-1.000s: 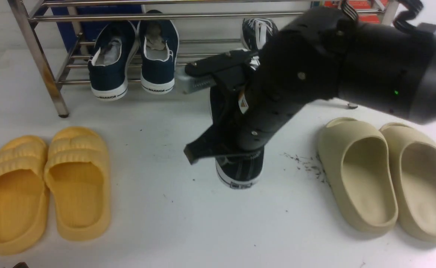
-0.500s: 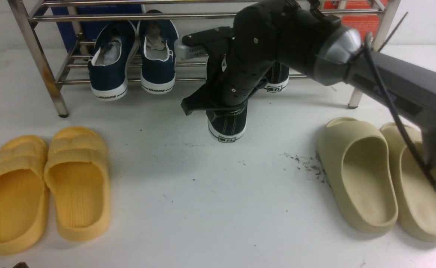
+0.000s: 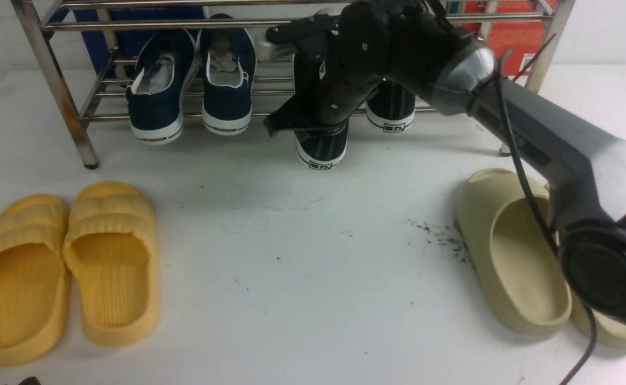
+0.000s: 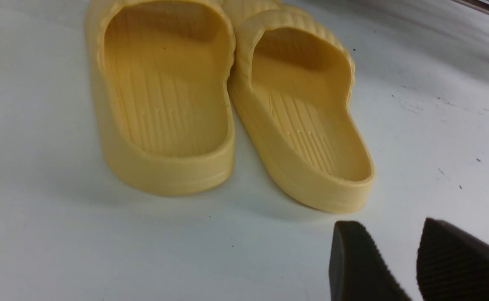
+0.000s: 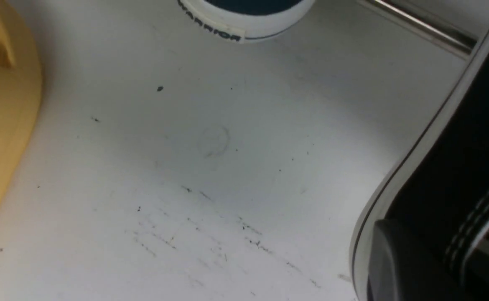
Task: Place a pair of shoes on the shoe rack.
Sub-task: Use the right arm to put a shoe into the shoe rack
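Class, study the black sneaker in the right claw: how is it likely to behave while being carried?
The black sneaker has a canvas upper that probably gives under the right claw, while the white rubber sole likely stays stiffer. Its heel sticks out past the grip, so it may tilt or swing.

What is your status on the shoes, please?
Right gripper shut on black sneaker at rack front, beside its mate. Left gripper open near yellow slides. Navy pair further left, not blocking.

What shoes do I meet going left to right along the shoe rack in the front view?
left navy slip-on → right navy slip-on → nearer black sneaker, heel sticking out front → farther black sneaker
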### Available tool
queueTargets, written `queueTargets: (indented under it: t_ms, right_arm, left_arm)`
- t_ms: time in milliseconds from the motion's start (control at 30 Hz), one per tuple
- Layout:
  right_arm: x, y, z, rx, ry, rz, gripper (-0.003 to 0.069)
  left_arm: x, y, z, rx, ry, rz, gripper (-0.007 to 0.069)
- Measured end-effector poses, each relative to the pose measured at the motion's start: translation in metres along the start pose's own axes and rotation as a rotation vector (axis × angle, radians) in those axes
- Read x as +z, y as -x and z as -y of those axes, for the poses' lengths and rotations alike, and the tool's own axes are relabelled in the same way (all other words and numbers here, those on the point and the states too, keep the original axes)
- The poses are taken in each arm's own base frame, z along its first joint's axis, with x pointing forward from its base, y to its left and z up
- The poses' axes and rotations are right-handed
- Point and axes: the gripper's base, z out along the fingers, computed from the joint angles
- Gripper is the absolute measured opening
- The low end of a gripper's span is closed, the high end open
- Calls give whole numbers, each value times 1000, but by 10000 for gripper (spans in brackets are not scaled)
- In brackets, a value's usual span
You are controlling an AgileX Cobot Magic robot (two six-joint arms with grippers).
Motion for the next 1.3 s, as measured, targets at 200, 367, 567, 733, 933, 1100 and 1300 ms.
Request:
queueTargets:
  t_ms: [200,367,567,733,933,1100,1300]
  right_arm:
    - [9,3,4,-2,-7,60,31]
    - [14,4,10,-14,-30,89,33]
    - [20,4,17,-36,-66,107,38]
    - [20,6,20,-52,-75,131,40]
    - [21,5,24,-74,-90,129,48]
    - [22,6,24,-75,-91,133,67]
    - [21,7,25,-86,-96,146,112]
  left_arm:
    - [0,0,0,0,0,0,238]
    - [0,0,0,0,0,0,238]
    - [0,0,0,0,0,0,238]
    - [0,0,0,0,0,0,238]
    - [0,0,0,0,0,0,238]
    - [0,0,0,0,0,0,238]
    - [0,0,0,0,0,0,238]
